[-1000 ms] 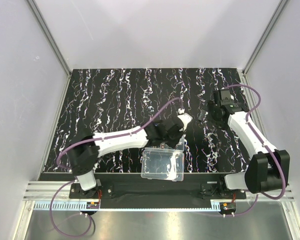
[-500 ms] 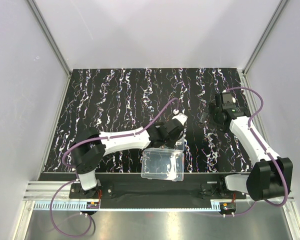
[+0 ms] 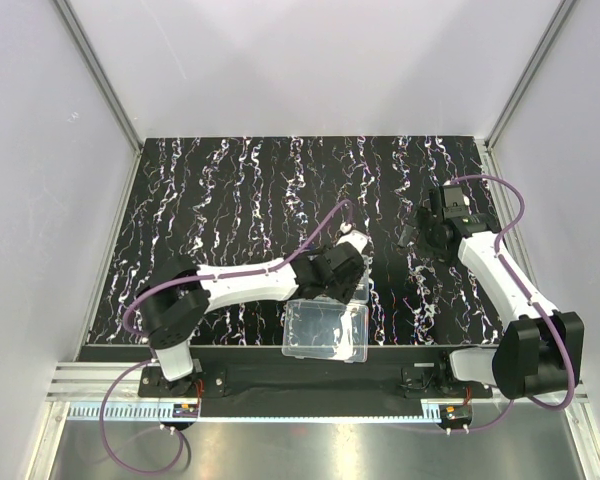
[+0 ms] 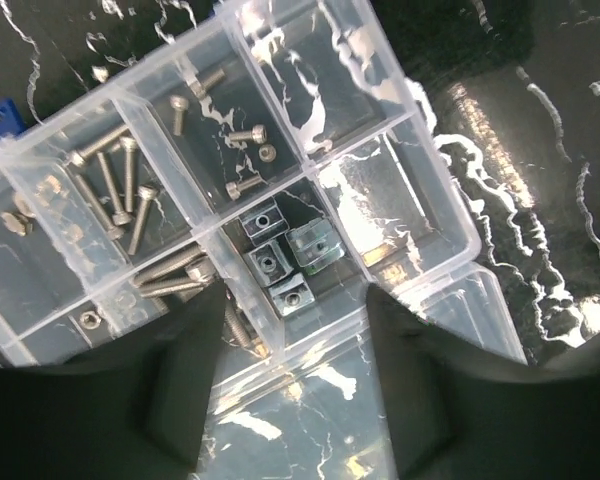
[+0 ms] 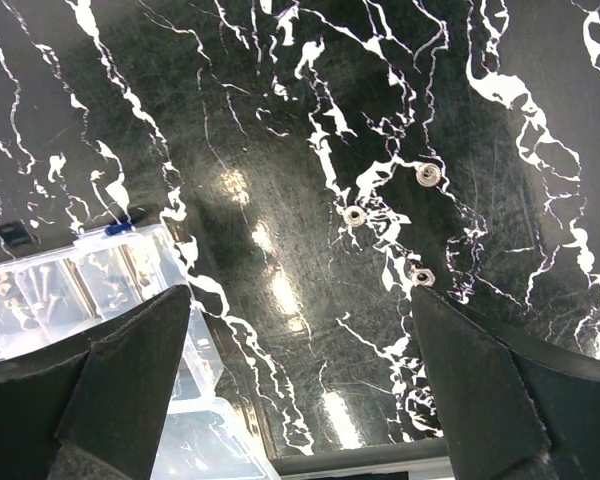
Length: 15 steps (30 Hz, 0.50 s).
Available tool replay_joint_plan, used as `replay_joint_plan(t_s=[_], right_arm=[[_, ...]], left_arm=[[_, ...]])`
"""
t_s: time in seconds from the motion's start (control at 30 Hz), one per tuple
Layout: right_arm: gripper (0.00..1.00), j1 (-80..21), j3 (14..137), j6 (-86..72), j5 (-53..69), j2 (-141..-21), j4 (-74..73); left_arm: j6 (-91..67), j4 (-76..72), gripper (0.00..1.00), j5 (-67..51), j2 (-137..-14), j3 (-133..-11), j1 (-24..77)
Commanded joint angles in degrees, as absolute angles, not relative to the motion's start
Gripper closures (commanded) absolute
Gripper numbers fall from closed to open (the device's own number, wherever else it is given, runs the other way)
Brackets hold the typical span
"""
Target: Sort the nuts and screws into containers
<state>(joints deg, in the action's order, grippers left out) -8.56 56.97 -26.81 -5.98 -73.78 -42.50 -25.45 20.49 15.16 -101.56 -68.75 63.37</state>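
Note:
The clear organizer box (image 4: pixel 280 190) fills the left wrist view. Its cells hold long screws (image 4: pixel 115 190), short screws (image 4: pixel 245 135) and square nuts (image 4: pixel 270 265). My left gripper (image 4: pixel 295 400) hangs open and empty just above the box's near edge, where the cells meet the lid. In the top view it (image 3: pixel 352 272) covers the divided half. Three loose nuts (image 5: pixel 426 174), (image 5: pixel 355 214), (image 5: pixel 421 275) lie on the dark mat in the right wrist view. My right gripper (image 5: pixel 310 390) is wide open and empty above the mat, near them. It (image 3: pixel 408 236) sits right of the box.
The plain lid half (image 3: pixel 325 331) lies open toward the mat's front edge. The box (image 5: pixel 70 290) shows at the left of the right wrist view, with a blue latch (image 5: pixel 120 228). The black mat with white-purple streaks (image 3: pixel 230 190) stretches behind both arms.
My left gripper has lowered and still sits over the organizer box. My right arm has shifted slightly nearer and stays open.

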Motion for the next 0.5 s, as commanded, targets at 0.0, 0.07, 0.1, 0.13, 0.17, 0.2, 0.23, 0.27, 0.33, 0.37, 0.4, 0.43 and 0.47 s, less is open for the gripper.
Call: replay_joint_plan(t_s=[0.0, 0.07, 0.1, 0.13, 0.17, 0.2, 0.23, 0.27, 0.33, 0.37, 0.4, 0.43, 0.47], right_arm=[[0.00, -8.44, 58.18, -26.37, -4.49, -74.00, -40.17], [0.00, -8.35, 58.53, -26.19, -3.43, -74.61, -40.25], [0.00, -8.44, 58.62, -25.93, -3.08, -74.79, -39.99], [0.00, -8.44, 58.54, -25.93, -2.55, -75.06, -39.82], [0.00, -8.44, 58.45, -25.75, -2.29, -75.06, -39.55], [0.00, -8.52, 58.36, -25.66, -2.11, -74.88, -39.20], [0.00, -8.44, 58.36, -25.75, -2.02, -74.88, -39.03], [0.00, -8.44, 58.36, -25.49, -1.93, -74.71, -38.85], [0.00, -8.35, 58.71, -25.49, -1.85, -74.97, -38.58], [0.00, -8.44, 58.88, -25.23, -1.76, -75.67, -38.58], [0.00, -8.44, 59.50, -25.14, -1.76, -76.20, -38.58], [0.00, -8.44, 59.76, -25.14, -1.67, -76.72, -38.76], [0.00, -8.44, 60.20, -24.96, -1.76, -77.25, -38.93]], left_arm=[[-25.57, 17.92, 0.28, 17.75, -95.55, -69.17, 62.85], [-26.27, 18.80, 0.24, 20.03, -92.74, -69.17, 62.06], [-26.80, 19.94, 0.22, 20.91, -91.77, -69.00, 60.40], [-27.42, 20.47, 0.18, 22.31, -89.41, -68.73, 59.16], [-28.99, 21.17, 0.17, 23.11, -88.25, -68.47, 57.67], [-29.96, 22.14, 0.16, 23.81, -86.85, -67.07, 54.26], [-30.93, 22.58, 0.16, 24.51, -85.70, -66.19, 52.23], [-33.20, 22.85, 0.16, 24.70, -83.26, -64.96, 50.12], [-35.15, 22.94, 0.16, 24.09, -81.13, -60.75, 43.18], [-36.46, 22.42, 0.17, 23.73, -79.21, -59.43, 38.98], [-37.00, 22.33, 0.17, 23.47, -78.49, -58.20, 36.93], [-37.35, 22.15, 0.17, 22.94, -77.96, -56.18, 35.17], [-37.27, 22.06, 0.18, 23.03, -77.70, -55.55, 32.37]])
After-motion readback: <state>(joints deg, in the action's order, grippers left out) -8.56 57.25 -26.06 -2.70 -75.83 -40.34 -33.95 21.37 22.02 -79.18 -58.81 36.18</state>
